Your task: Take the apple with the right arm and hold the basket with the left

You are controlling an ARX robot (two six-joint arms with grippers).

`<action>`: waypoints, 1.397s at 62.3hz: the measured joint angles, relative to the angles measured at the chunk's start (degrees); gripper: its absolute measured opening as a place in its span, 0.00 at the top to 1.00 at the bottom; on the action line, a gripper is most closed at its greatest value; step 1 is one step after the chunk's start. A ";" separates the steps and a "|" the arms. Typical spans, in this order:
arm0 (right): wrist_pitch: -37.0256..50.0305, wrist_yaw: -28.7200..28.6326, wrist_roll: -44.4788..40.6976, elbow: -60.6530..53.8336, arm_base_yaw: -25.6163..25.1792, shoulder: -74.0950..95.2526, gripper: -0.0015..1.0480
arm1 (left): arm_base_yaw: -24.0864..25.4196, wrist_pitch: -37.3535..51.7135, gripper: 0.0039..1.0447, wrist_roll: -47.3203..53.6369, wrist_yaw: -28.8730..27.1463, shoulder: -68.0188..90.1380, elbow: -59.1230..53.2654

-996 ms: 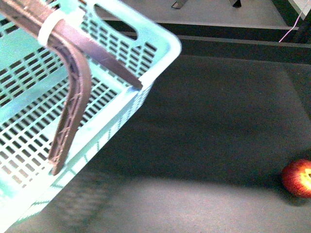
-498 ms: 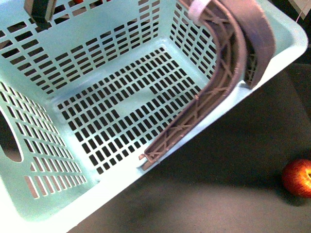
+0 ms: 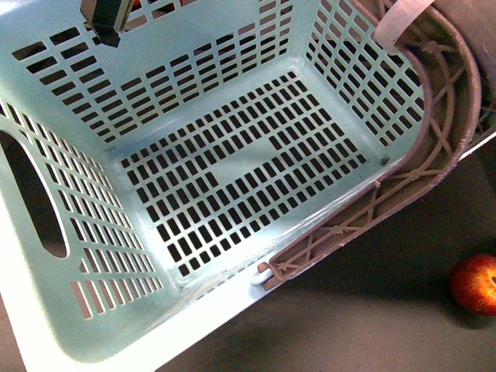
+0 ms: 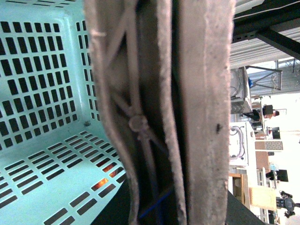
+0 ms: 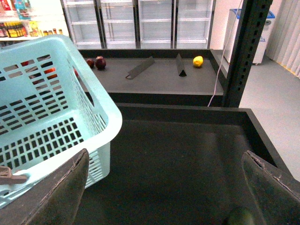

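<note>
The aqua slotted basket (image 3: 194, 178) is lifted and tilted, and its open inside fills most of the front view. Its mauve lattice handle (image 3: 434, 147) lies along the right rim. My left gripper (image 4: 159, 140) is shut on that handle, which fills the left wrist view. The red apple (image 3: 474, 284) with a yellow patch lies on the dark table at the right edge, clear of the basket. My right gripper (image 5: 164, 197) is open and empty above the dark table. The basket (image 5: 56, 108) is to its left. My right gripper does not show in the front view.
A back shelf holds dark red fruits (image 5: 96, 62), a small yellow fruit (image 5: 198, 61) and two dark wedge dividers (image 5: 140, 68). A black post (image 5: 243, 51) stands at the right. The table has a raised rim (image 5: 262, 136). A dim rounded shape (image 5: 240, 216) lies by one finger.
The basket has swung from the left across the front view and turned its open inside toward the camera. Its handle has moved to the right rim. The apple has not moved.
</note>
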 joint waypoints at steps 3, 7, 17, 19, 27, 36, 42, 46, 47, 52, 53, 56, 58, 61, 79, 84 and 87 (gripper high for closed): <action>0.00 0.00 0.00 0.00 0.00 0.00 0.08 | 0.00 0.00 0.84 0.04 -0.09 0.00 0.00; 0.00 0.00 0.00 0.00 0.00 0.00 0.08 | 0.00 0.00 0.84 0.13 -0.09 0.00 0.00; 0.00 0.00 0.00 0.00 0.00 0.00 0.08 | 0.00 0.00 0.84 0.15 0.04 0.00 0.00; 0.00 0.00 0.00 0.00 0.00 0.00 0.08 | 0.00 0.00 0.84 0.13 0.11 0.00 0.00; -9.35 -4.70 3.21 3.56 -1.16 4.57 0.08 | 0.00 0.00 0.84 0.15 0.17 0.00 0.00; -20.41 -9.33 6.54 8.44 -4.35 20.37 0.08 | -0.04 0.04 0.84 0.31 0.11 -0.02 0.00; -16.00 -12.57 5.95 8.83 -8.52 28.04 0.08 | 0.02 0.04 0.84 0.09 0.13 0.00 0.00; -11.80 -13.86 4.70 9.62 -11.28 33.68 0.08 | 0.02 0.04 0.84 0.24 -0.11 -0.02 0.00; -9.90 -14.14 4.00 10.05 -12.31 36.26 0.08 | 0.02 0.07 0.84 0.31 -0.15 -0.02 0.00; -3.78 -14.60 1.07 11.50 -14.97 44.63 0.08 | 0.02 0.09 0.84 0.42 -0.07 -0.02 0.00; -1.73 -14.64 0.11 12.04 -15.72 47.52 0.08 | 0.02 0.09 0.84 0.39 0.02 -0.02 0.00; 2.10 -14.95 -1.51 13.33 -16.74 53.70 0.08 | 0.02 0.09 0.84 0.31 0.15 -0.02 0.00; 4.55 -15.26 -3.26 14.38 -17.25 58.38 0.08 | 0.02 0.09 0.84 0.26 0.20 -0.02 0.00; 7.28 -15.32 -5.29 15.85 -17.59 64.59 0.08 | 0.02 0.09 0.84 0.26 0.17 -0.02 0.00; 18.01 -10.12 -16.85 22.97 -17.49 95.56 0.08 | 0.02 0.09 0.84 0.31 0.09 -0.02 0.00; 19.85 -7.80 -18.53 25.22 -17.05 102.33 0.08 | 0.02 0.09 0.84 0.35 0.09 -0.02 0.00; 20.63 -7.08 -19.30 26.47 -16.74 105.33 0.08 | 0.02 0.09 0.84 0.33 0.13 -0.02 0.00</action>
